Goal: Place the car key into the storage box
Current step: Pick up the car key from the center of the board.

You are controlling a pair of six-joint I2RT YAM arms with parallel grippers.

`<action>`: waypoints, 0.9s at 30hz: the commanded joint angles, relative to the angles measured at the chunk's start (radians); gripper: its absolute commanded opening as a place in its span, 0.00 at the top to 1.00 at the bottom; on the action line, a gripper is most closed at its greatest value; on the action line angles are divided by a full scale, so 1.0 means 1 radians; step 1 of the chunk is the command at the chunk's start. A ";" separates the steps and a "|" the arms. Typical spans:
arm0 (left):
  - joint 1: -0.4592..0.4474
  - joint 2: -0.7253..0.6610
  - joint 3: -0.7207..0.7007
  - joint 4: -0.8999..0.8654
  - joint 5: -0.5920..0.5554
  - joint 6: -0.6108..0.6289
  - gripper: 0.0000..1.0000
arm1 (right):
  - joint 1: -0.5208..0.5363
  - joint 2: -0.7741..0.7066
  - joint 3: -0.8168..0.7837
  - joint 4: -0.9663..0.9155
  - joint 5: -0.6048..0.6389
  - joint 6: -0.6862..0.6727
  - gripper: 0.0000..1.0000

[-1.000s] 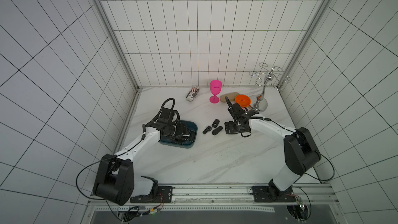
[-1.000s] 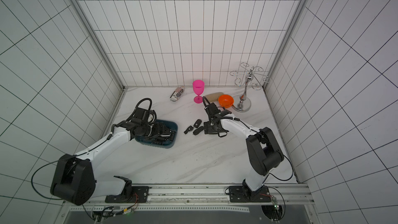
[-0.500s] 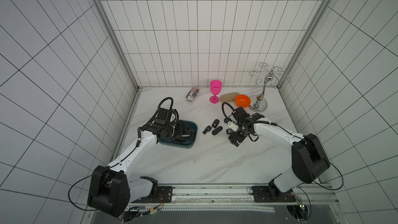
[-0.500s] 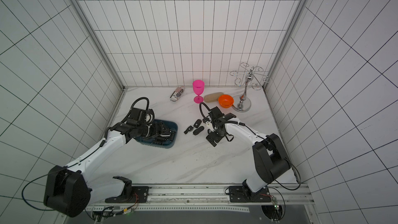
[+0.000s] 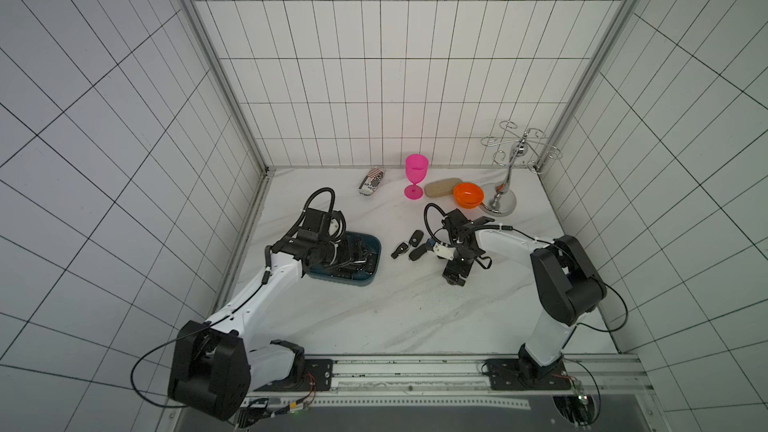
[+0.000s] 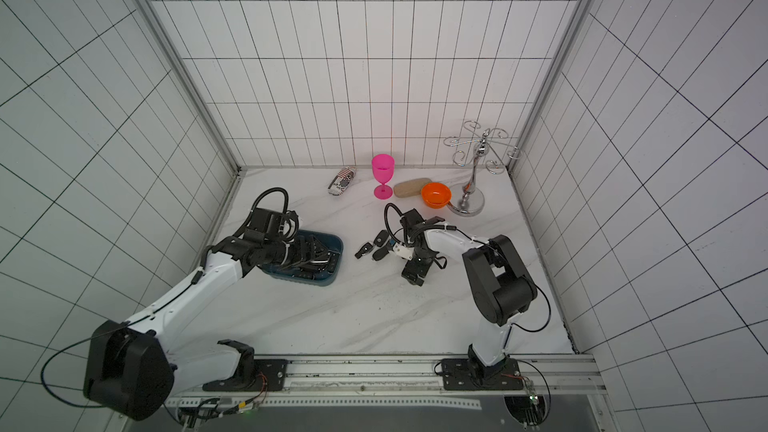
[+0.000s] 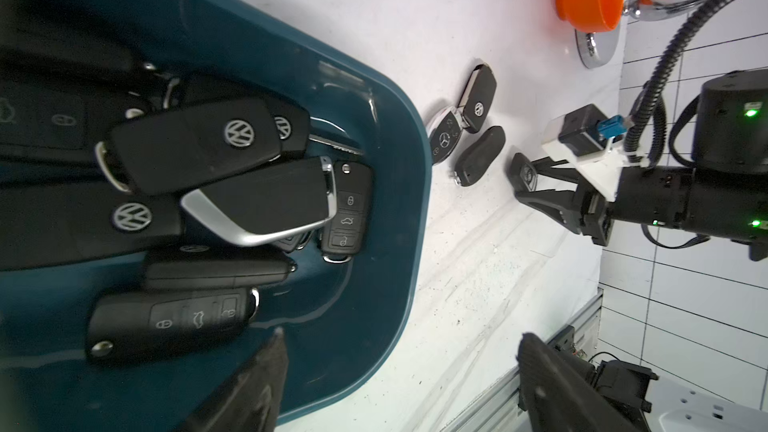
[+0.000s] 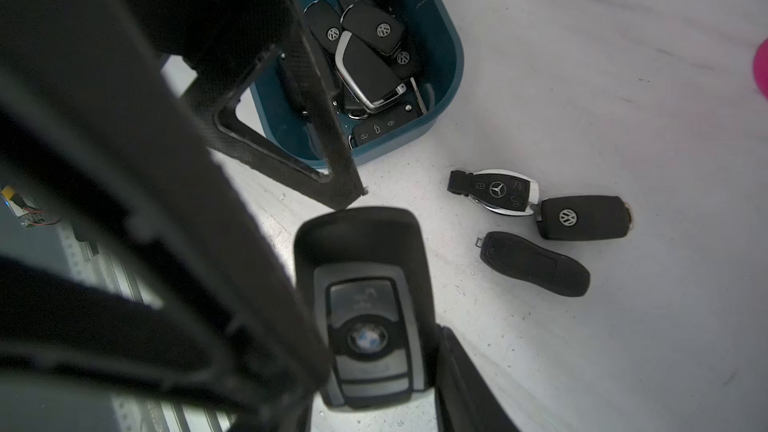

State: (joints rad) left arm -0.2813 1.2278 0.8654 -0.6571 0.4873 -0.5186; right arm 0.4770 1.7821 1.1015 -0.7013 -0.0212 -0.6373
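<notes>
A black BMW car key (image 8: 365,284) lies on the white table between the fingers of my right gripper (image 8: 376,351). The jaws are open, one finger on each side of the key. In a top view the right gripper (image 5: 451,263) sits just right of three loose keys: a Mercedes key (image 8: 496,191), a VW key (image 8: 582,218) and a plain black fob (image 8: 536,263). The teal storage box (image 5: 376,251) holds several black keys. My left gripper (image 7: 401,332) hangs open and empty over the box's front right corner (image 7: 407,201).
Along the back stand a pink goblet (image 5: 416,176), a tan oblong block (image 5: 442,187), an orange bowl (image 5: 468,194), a chrome hook stand (image 5: 505,197) and a patterned packet (image 5: 372,179). A metal rail (image 5: 415,371) runs along the table's front edge.
My right wrist has turned and swung toward the table's front, its jaws now around the BMW key. The left gripper stays over the box.
</notes>
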 commanded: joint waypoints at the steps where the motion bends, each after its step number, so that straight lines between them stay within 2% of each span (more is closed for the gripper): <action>1: 0.004 -0.011 -0.016 0.016 0.010 0.009 0.15 | -0.013 0.035 0.029 0.087 0.126 -0.036 0.04; 8: 0.005 0.011 -0.014 0.034 0.018 0.005 0.15 | -0.013 0.043 -0.001 0.203 0.249 -0.023 0.04; 15: 0.007 0.026 -0.016 0.043 0.021 0.002 0.15 | -0.017 -0.037 -0.070 0.337 0.277 -0.037 0.03; 21: 0.017 0.026 -0.017 0.044 0.024 0.002 0.15 | -0.023 0.016 -0.001 0.279 0.220 -0.073 0.04; 27: 0.027 0.030 -0.023 0.045 0.024 0.003 0.15 | -0.031 0.069 0.072 0.188 0.092 -0.083 0.07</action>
State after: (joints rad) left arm -0.2615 1.2488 0.8524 -0.6407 0.5045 -0.5194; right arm 0.4572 1.8088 1.1339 -0.4355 0.1535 -0.6964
